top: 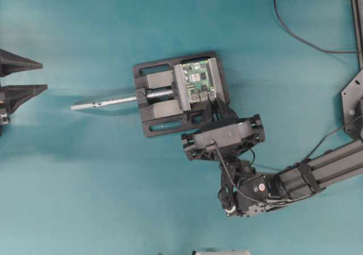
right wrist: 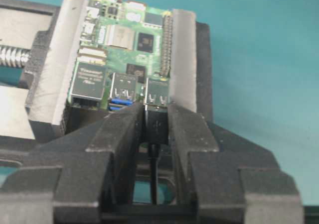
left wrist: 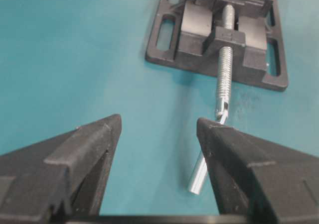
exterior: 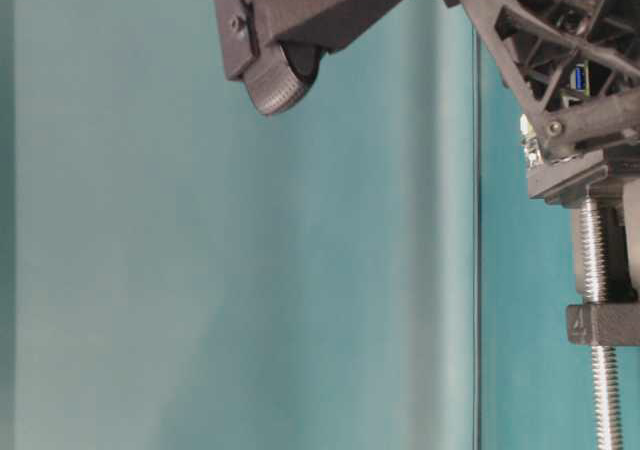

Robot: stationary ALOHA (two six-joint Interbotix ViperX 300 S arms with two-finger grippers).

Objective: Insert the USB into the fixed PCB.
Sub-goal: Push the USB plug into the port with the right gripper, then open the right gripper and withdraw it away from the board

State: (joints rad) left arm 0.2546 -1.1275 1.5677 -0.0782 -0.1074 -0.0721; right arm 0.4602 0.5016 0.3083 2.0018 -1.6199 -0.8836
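Observation:
The fixed PCB (top: 198, 80), a small green board with silver ports, is clamped in the black vise (top: 153, 99) at mid table. In the right wrist view the PCB (right wrist: 124, 40) fills the top, and my right gripper (right wrist: 156, 115) is shut on the USB (right wrist: 157, 124), a small black plug whose front end meets the right silver port (right wrist: 157, 94). Its thin cable (right wrist: 153, 174) runs back between the fingers. From overhead the right gripper (top: 211, 109) sits at the board's near edge. My left gripper (top: 42, 76) stands open at the far left, holding nothing, also seen in its wrist view (left wrist: 159, 122).
The vise's silver screw rod (top: 105, 102) sticks out leftward toward the left gripper; its handle end (left wrist: 199, 176) lies just by the right finger in the left wrist view. A second black cable (top: 295, 34) loops at the top right. A metal frame (top: 353, 96) edges the right side.

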